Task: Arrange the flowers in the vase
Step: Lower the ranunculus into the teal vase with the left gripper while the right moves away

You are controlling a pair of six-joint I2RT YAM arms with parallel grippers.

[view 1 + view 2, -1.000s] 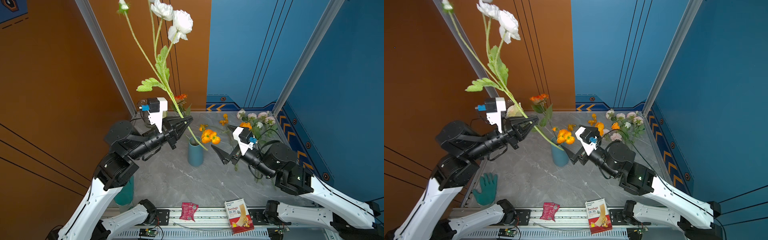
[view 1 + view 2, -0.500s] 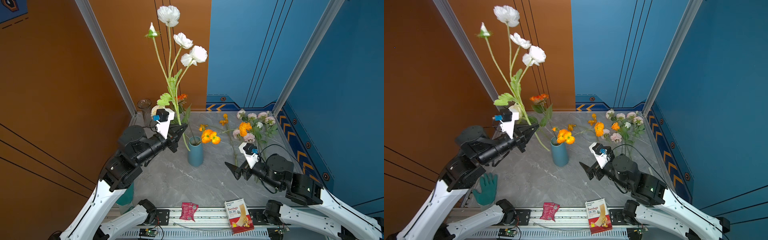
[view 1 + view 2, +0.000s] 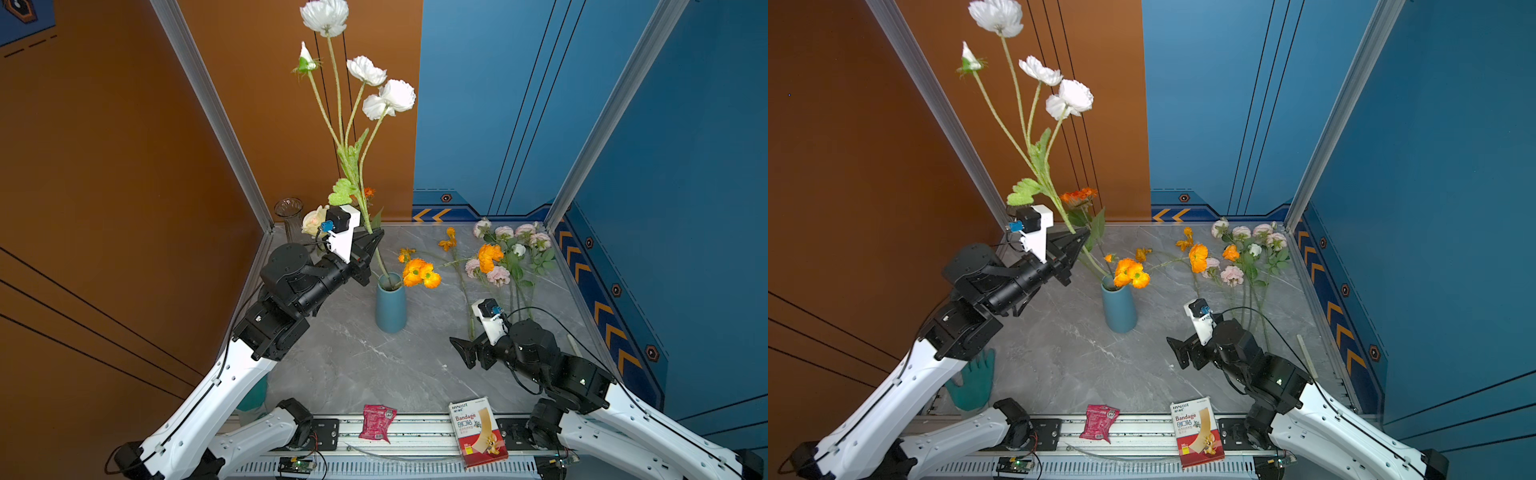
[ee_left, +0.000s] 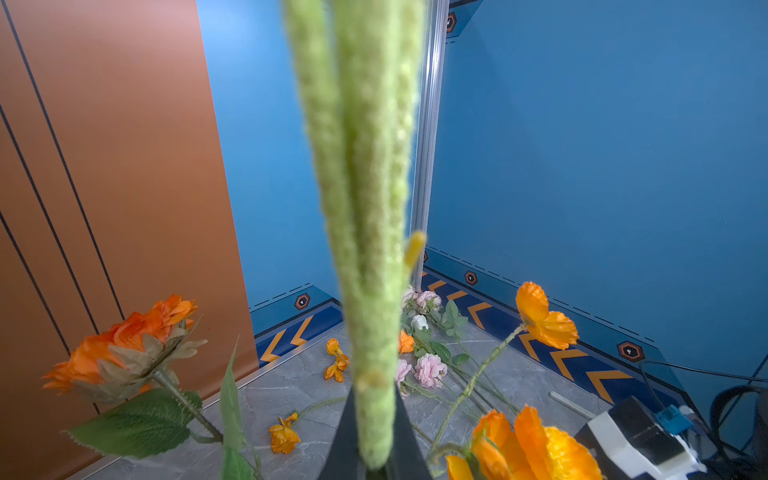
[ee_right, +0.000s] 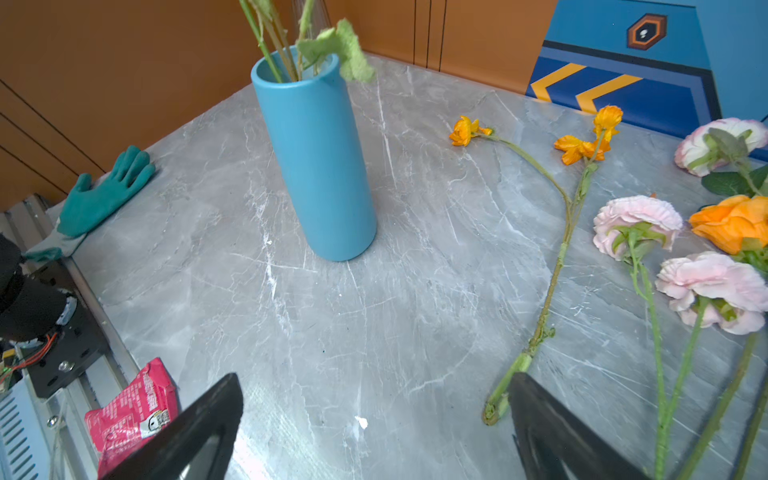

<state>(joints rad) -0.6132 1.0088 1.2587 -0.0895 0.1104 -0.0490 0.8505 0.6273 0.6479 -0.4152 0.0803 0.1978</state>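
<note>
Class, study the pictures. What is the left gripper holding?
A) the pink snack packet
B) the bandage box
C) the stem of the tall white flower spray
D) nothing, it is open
C: in both top views the left gripper is shut on the stem of the white flower spray, just above the blue vase.

In the left wrist view the white-flowered stem (image 4: pixel 365 208) is blurred, blooms cut off; the gripper hides its foot.
</note>
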